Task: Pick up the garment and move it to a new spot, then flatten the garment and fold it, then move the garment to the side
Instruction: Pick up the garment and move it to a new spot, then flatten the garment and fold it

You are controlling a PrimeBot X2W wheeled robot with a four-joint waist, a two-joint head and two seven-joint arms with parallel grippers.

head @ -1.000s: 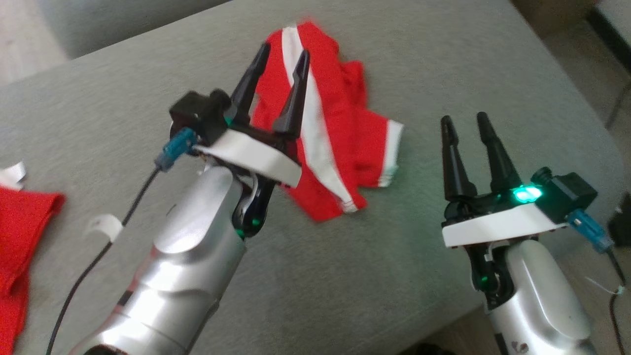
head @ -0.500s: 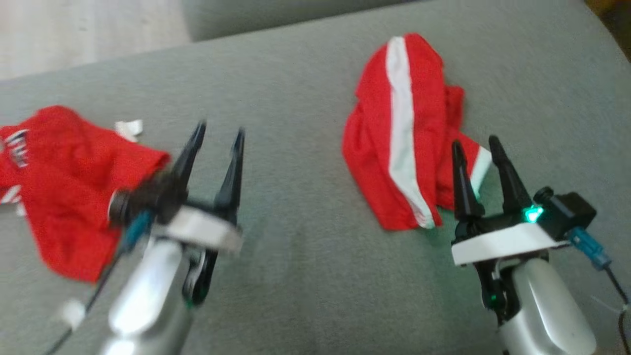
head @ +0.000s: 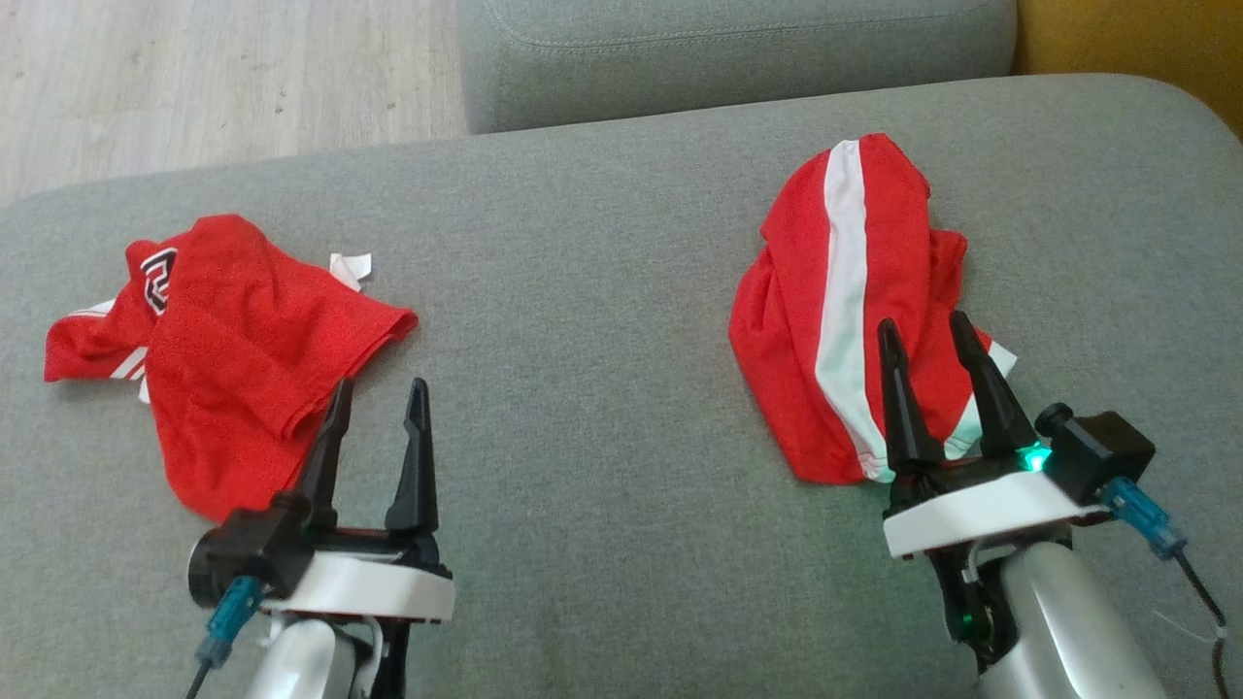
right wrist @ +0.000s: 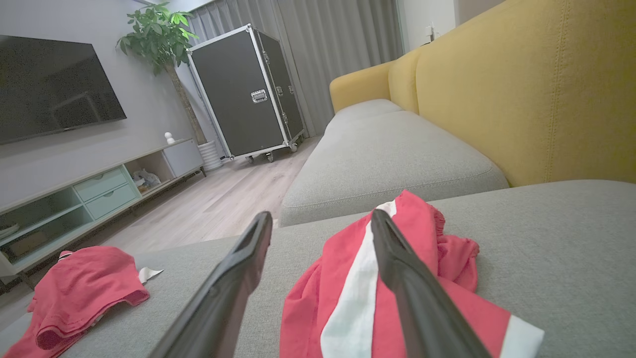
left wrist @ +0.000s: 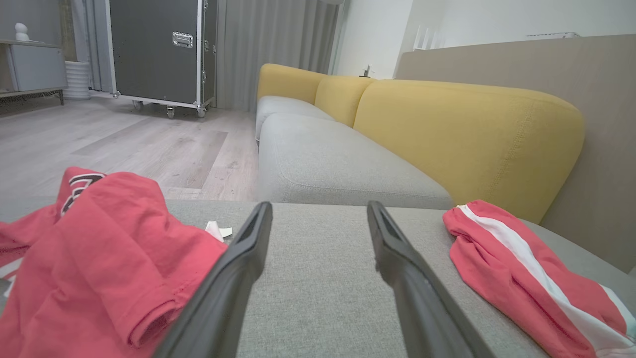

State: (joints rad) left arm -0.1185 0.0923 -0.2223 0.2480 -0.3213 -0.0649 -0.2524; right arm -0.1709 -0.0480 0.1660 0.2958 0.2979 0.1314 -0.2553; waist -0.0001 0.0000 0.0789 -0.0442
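Two red garments lie crumpled on the grey sofa seat (head: 602, 408). A red shirt with a dark logo (head: 233, 349) (left wrist: 89, 248) (right wrist: 84, 288) is at the left. A red garment with a white stripe (head: 845, 262) (left wrist: 512, 268) (right wrist: 348, 278) is at the right. My left gripper (head: 381, 388) (left wrist: 319, 205) stands open just right of the shirt's near edge, holding nothing. My right gripper (head: 923, 325) (right wrist: 321, 214) is open too, its fingers reaching over the striped garment's near end with nothing held between them.
A white tag (head: 350, 267) lies beside the shirt. Behind the seat is another grey cushion (head: 728, 49), with wooden floor (head: 223, 78) at the far left and a yellow backrest (left wrist: 462, 134) on the right. A black wheeled case (right wrist: 248, 94) stands farther off.
The head view has swung, bringing the shirt fully into sight. My left gripper has dropped from in front of the striped garment to low beside the shirt. Both stay open.
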